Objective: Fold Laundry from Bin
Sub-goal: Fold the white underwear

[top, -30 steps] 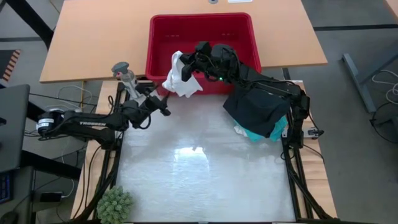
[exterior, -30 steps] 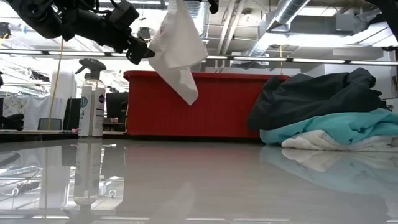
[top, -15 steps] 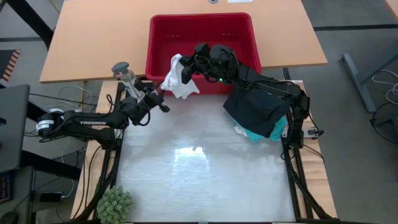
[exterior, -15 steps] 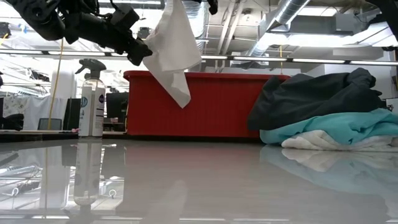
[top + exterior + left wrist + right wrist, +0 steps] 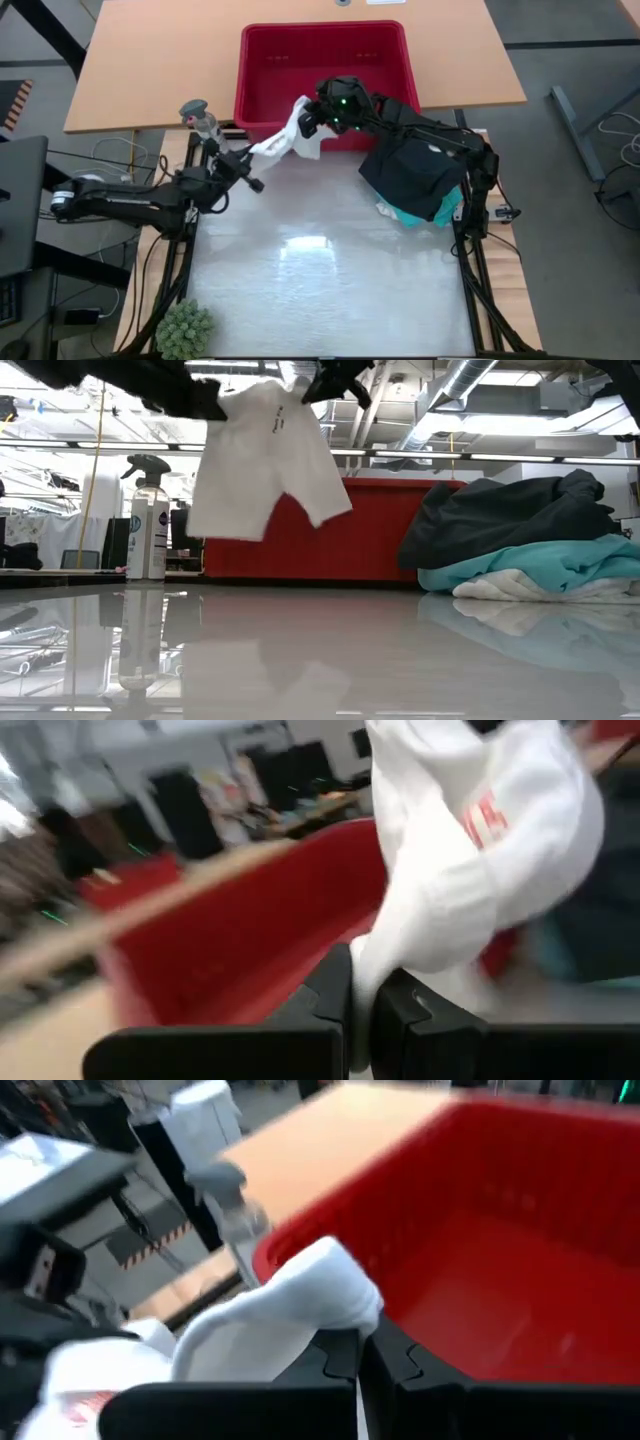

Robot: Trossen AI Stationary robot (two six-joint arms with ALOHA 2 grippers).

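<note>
Worktop: glossy grey surface (image 5: 320,290) between the two arms, with a wooden table (image 5: 150,60) butting against its far edge.
Bin: red basket (image 5: 262,45) on the wooden table at the far side; nothing shows on the part of its floor that is in view.
Clothing pile: black clothing (image 5: 415,170) heaped on the worktop's right side, over a turquoise shirt (image 5: 520,565) and a white piece (image 5: 500,590) at the bottom of the heap.
White garment: small white piece (image 5: 262,455), stretched in the air between the two grippers, just in front of the bin's near rim and clear of the worktop; it hangs spread, with some small print on it, red as seen from the left wrist, too blurred to read.
Left gripper: left gripper (image 5: 243,160) above the worktop's far left corner, jaws closed on the garment's left end (image 5: 400,960).
Right gripper: right gripper (image 5: 305,115) over the bin's near rim, jaws closed on the garment's right end (image 5: 320,1300).
Spray bottle: clear bottle (image 5: 148,520) with a grey trigger head, upright at the worktop's far left, just beside the bin.
Plant: small green spiky ball (image 5: 183,328), possibly artificial, at the near left corner.
</note>
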